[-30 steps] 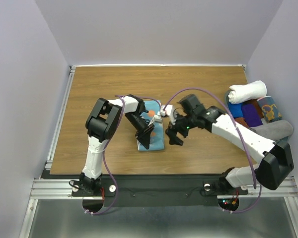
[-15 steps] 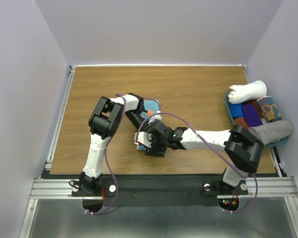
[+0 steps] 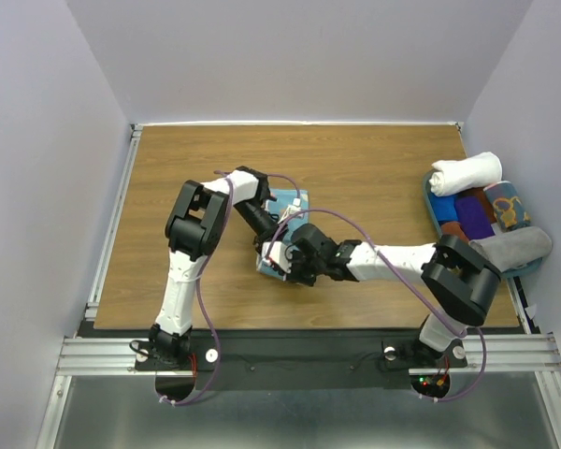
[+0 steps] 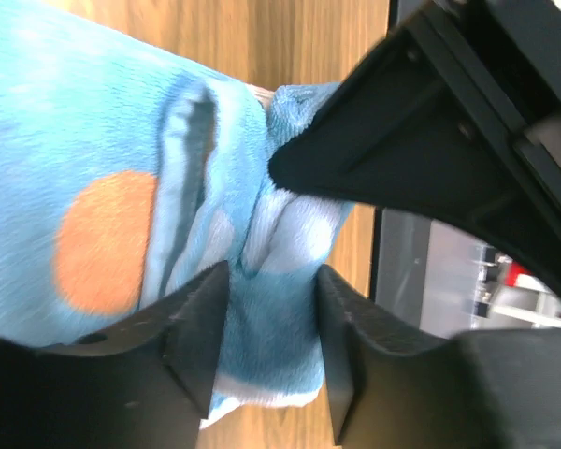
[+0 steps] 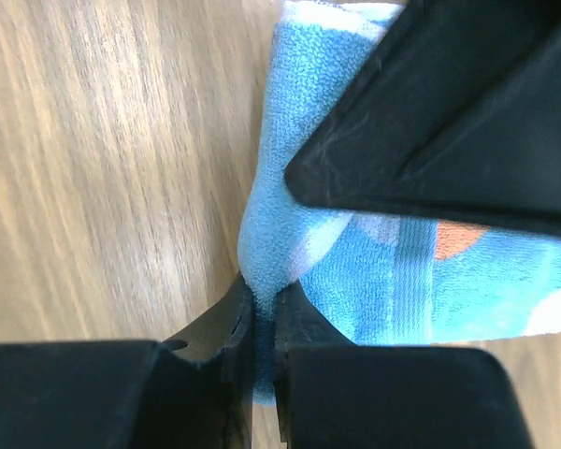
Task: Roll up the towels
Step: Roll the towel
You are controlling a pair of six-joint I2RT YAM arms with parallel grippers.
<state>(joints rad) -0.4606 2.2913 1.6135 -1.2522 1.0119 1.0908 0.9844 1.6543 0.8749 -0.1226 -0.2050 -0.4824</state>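
A wooden surface (image 3: 374,168) lies between pale lavender walls (image 3: 299,56), with an aluminium rail (image 3: 299,354) along its near edge. At its right edge sits a blue tray (image 3: 427,206) packed with rolled cloths: a white roll (image 3: 465,172) at the back, a grey roll (image 3: 510,249) in front, and purple (image 3: 474,213) and patterned (image 3: 510,206) ones between.

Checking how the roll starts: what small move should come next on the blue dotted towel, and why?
Probably the right gripper should lift its pinched fold slightly and turn it over onto the cloth. It is shut on the edge of the light blue towel, while the left gripper stands open astride the same fold, not holding it.
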